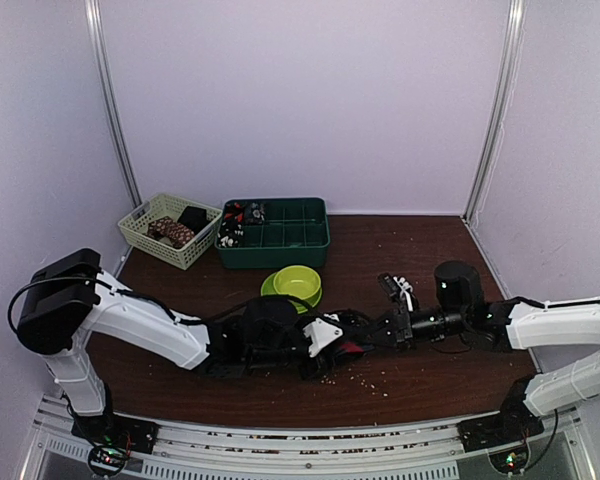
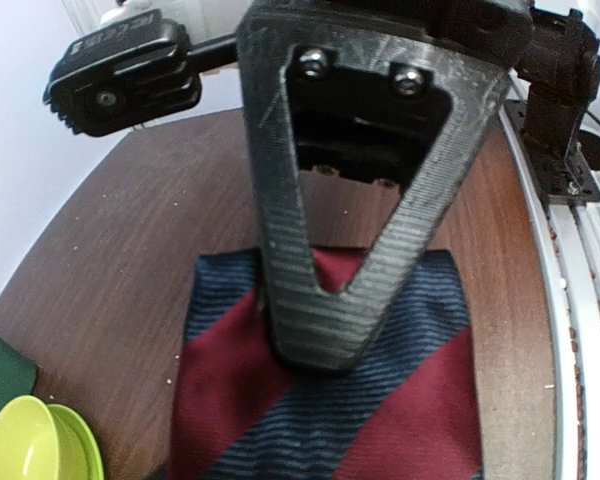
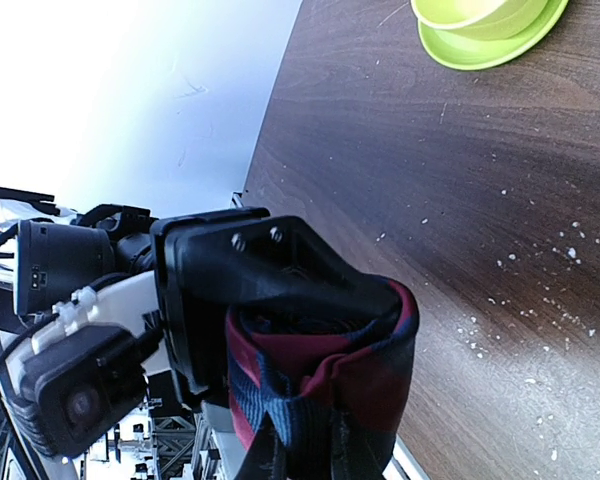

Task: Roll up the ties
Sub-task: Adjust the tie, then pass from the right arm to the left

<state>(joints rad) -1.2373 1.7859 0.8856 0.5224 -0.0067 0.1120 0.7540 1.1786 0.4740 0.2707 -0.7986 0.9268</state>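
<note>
Right wrist view: the right gripper (image 3: 308, 450) has its jaws closed on the striped tie (image 3: 320, 350). The tie's red and navy fabric is bunched into a loose loop just ahead of them. Behind the loop stands the black frame of the left gripper (image 2: 320, 345), facing this camera.

In the left wrist view, one ribbed finger (image 2: 330, 230) comes down over the flat part of the same tie, with its tip at or on the cloth. That finger blocks the view of the other one, so I cannot tell whether these jaws are apart or together.

From the top camera, the two grippers meet above the brown table (image 1: 430, 380), just nearer the arm bases than the lime-green bowl (image 1: 298, 281). The tie is held up there too, between both grippers. The bowl sits on a matching plate (image 1: 272, 287). A dark green tray (image 1: 290, 245) is just beyond the bowl, a pale basket (image 1: 145, 235) is beyond it to the left, and a black cylinder (image 1: 458, 285) is to its right. White crumbs (image 3: 570, 240) are scattered on the wood near the tie.
</note>
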